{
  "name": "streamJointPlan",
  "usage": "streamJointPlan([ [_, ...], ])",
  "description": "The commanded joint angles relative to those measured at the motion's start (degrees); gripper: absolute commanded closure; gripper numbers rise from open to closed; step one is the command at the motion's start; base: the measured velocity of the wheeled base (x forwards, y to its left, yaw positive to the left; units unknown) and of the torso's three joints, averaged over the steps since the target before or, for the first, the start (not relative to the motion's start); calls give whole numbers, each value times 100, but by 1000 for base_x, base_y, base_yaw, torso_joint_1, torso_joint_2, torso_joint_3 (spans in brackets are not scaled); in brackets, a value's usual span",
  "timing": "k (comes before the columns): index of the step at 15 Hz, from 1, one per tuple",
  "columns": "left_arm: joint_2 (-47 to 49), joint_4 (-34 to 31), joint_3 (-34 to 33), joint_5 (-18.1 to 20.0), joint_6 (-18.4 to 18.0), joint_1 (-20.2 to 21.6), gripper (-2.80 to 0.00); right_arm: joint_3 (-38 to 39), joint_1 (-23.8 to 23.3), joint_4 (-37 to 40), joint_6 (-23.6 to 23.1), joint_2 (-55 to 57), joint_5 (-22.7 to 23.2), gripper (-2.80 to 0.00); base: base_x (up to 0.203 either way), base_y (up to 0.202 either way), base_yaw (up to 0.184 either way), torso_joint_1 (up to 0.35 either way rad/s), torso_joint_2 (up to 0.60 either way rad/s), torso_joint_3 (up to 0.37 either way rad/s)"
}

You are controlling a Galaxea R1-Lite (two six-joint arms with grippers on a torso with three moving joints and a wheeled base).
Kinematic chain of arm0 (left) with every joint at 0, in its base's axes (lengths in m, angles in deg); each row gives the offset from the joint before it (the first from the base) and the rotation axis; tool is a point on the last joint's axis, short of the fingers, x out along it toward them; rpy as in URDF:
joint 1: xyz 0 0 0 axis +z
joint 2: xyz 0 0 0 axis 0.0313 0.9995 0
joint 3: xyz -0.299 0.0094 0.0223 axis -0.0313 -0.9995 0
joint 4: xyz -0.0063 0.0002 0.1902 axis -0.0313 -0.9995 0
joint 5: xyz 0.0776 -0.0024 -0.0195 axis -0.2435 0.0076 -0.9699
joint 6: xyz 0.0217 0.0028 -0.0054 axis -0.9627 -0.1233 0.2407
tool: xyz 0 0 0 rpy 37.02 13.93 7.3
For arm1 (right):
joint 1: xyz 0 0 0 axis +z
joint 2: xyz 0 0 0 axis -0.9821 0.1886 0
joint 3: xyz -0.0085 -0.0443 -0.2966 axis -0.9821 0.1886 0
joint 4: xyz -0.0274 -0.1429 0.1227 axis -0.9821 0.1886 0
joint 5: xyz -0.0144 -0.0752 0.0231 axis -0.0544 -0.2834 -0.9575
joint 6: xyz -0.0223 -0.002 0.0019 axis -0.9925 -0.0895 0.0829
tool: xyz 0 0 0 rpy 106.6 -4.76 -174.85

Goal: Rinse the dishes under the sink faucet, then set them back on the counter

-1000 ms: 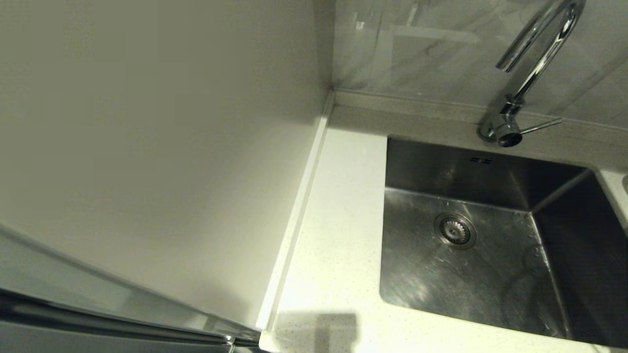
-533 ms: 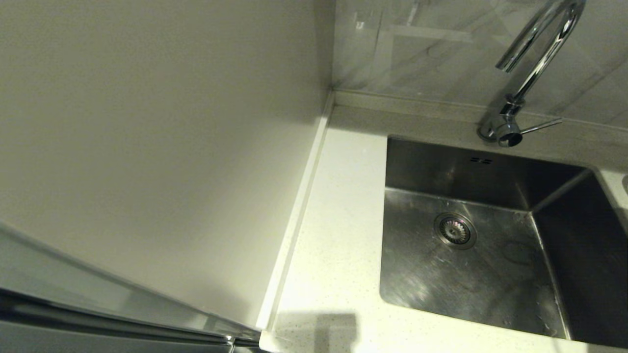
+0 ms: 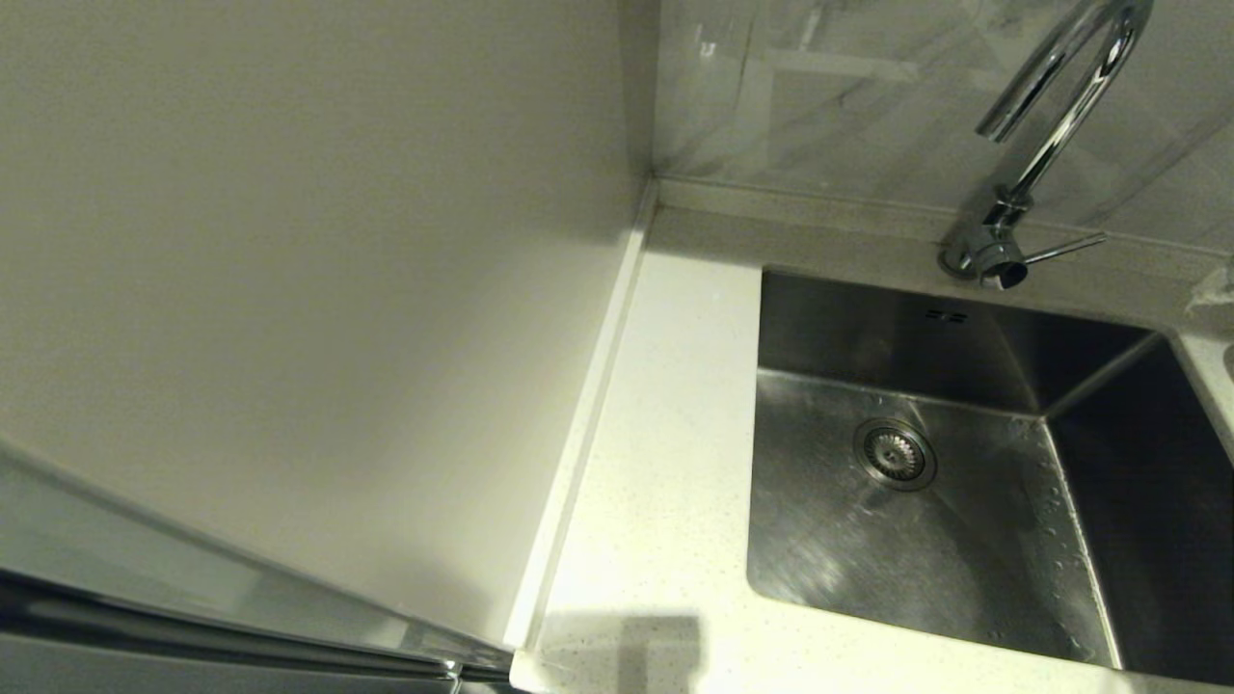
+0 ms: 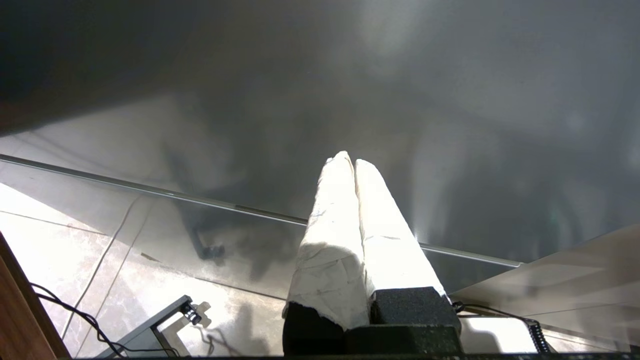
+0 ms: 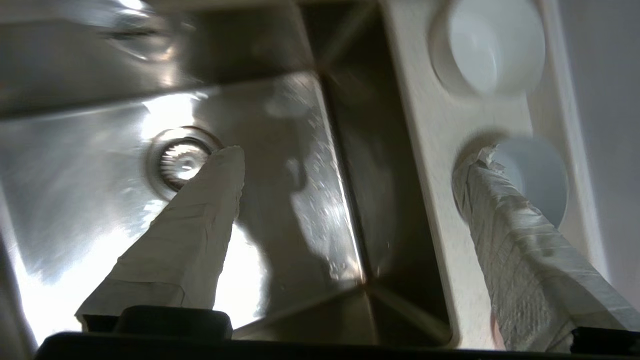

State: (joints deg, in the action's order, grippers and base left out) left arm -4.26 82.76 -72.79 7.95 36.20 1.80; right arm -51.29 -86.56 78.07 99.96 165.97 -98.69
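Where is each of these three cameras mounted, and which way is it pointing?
Head view: on the robot's head, looking down at the white speckled counter, square steel sink and chrome gooseneck faucet; no arm shows.
Left wrist view: behind the shut left gripper, facing a tiled floor.
Right wrist view: behind the open right gripper, over the sink and two pale round bowls.
Head and right wrist views share the sink's round drain strainer.

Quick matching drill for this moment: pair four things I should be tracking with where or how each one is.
1. right gripper
2. left gripper
3. white bowl
4. drain strainer

a. on the counter beside the sink
b. jaws shut, parked off the counter
c. in the sink floor
d. jaws wide open over the sink's edge

Pairs: 1-d, 2-b, 3-a, 4-c
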Motion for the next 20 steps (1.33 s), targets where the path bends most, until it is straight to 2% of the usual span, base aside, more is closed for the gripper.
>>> streamJointPlan([
  [1,-25,4,0,0,2,0,0,-117,512,6,-257,-487,-200,-280,0,0,0,0,0,0],
  [2,-20,4,0,0,2,0,0,-104,548,5,-403,-616,-244,0,0,0,0,0,0,0],
  [10,-18,4,0,0,2,0,0,552,564,4,-500,-1539,-435,0,0,0,0,0,0,0],
  [15,-18,4,0,0,2,0,0,930,558,-43,-763,-2699,-475,0,0,0,0,0,0,0],
  [20,-18,4,0,0,2,0,0,1572,605,-104,-754,-4299,-472,0,0,0,0,0,0,0],
])
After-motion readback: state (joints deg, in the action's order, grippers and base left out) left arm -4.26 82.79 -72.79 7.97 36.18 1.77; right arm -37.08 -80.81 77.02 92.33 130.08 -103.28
